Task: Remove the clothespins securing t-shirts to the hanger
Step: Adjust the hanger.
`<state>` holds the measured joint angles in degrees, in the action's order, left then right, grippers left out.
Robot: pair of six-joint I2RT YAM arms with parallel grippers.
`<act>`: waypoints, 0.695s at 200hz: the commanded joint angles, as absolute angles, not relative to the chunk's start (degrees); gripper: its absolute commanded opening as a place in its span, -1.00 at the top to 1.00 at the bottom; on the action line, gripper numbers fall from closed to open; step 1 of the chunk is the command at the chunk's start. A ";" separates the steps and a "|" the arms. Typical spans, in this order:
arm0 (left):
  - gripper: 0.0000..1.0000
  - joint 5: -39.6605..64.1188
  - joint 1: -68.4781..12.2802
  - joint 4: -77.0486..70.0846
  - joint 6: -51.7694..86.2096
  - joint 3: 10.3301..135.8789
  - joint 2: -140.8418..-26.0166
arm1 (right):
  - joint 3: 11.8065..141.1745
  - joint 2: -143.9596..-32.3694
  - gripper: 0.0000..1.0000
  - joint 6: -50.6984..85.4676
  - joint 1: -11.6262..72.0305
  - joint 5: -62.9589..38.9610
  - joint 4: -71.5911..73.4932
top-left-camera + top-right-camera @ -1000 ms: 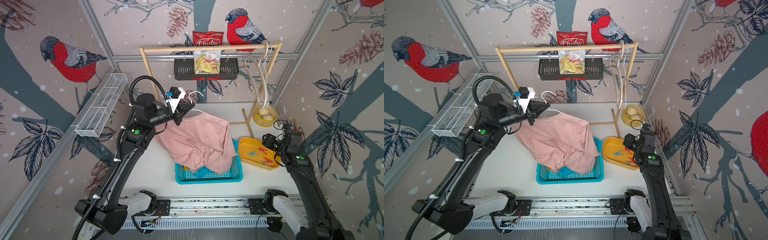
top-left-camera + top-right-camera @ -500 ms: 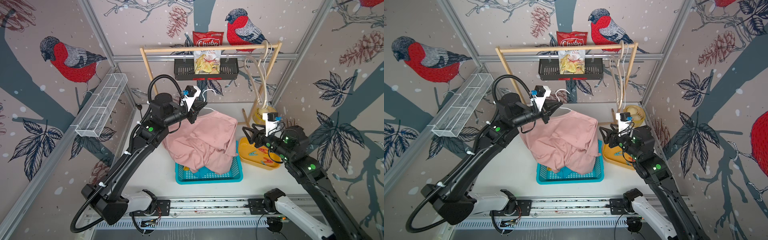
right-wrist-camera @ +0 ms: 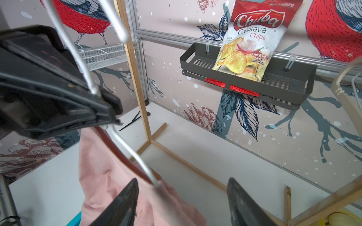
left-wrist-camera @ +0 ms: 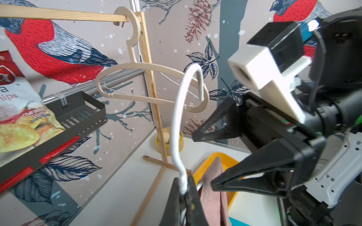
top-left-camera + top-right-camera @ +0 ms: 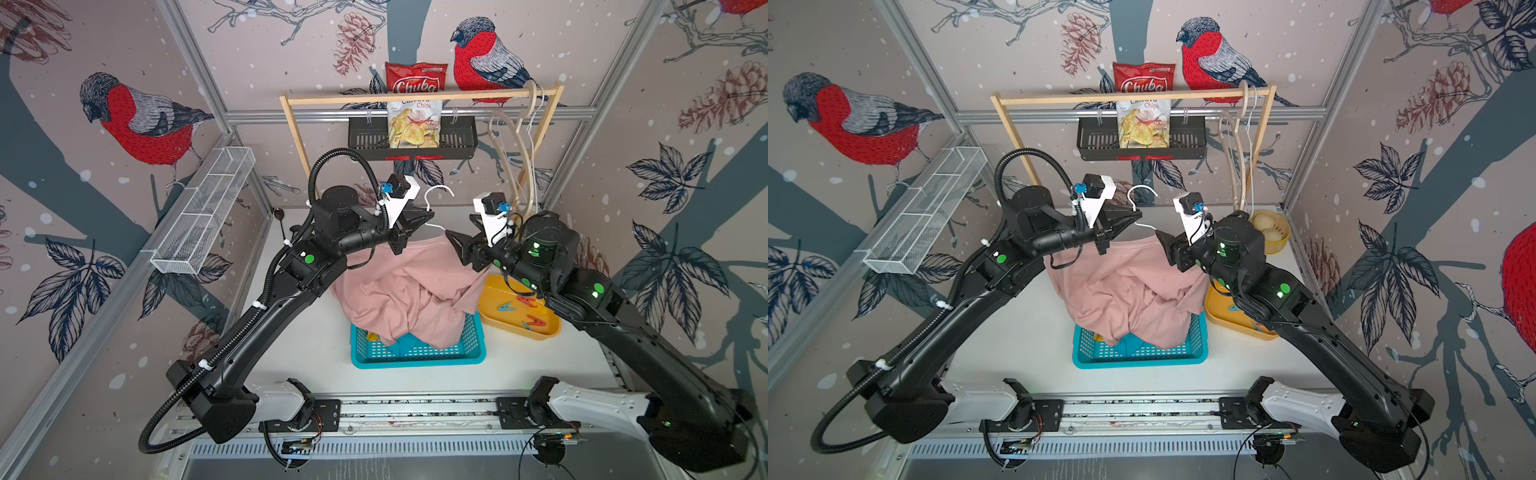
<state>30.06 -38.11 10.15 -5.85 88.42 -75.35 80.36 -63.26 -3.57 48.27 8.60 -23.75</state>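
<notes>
Clothespins (image 5: 527,300) in yellow tray (image 5: 489,300), pink t-shirt (image 5: 399,286) draping into basket (image 5: 415,358)

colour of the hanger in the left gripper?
White. The hanger shows best in the left wrist view.

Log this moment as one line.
left claw: shut on hanger neck | right claw: open at hanger shoulder | pink t-shirt: hanging into basket | clothespins: in yellow tray
</notes>
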 commanded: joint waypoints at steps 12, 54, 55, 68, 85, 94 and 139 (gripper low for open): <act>1.00 34.45 -38.39 8.15 -2.63 88.10 -74.80 | 81.47 -65.59 -0.43 -8.01 48.86 8.10 -22.71; 1.00 35.47 -38.58 7.60 -0.41 88.12 -74.54 | 82.64 -67.63 -0.07 -10.10 48.87 5.18 -22.06; 1.00 35.53 -38.58 7.62 -0.34 88.14 -74.54 | 82.72 -67.65 -0.05 -10.15 48.87 5.18 -22.06; 1.00 36.16 -38.63 7.56 0.44 88.29 -74.70 | 83.89 -68.49 0.28 -11.44 48.87 4.84 -22.51; 1.00 37.43 -38.59 7.53 0.80 88.07 -74.59 | 86.01 -69.75 0.86 -14.32 48.85 2.62 -24.33; 1.00 38.20 -38.63 8.25 -0.77 87.90 -74.38 | 87.40 -70.32 1.00 -16.17 48.74 1.10 -25.97; 0.86 36.25 -37.61 10.03 -7.81 85.69 -71.04 | 89.45 -68.62 1.00 -19.30 45.30 -9.20 -30.47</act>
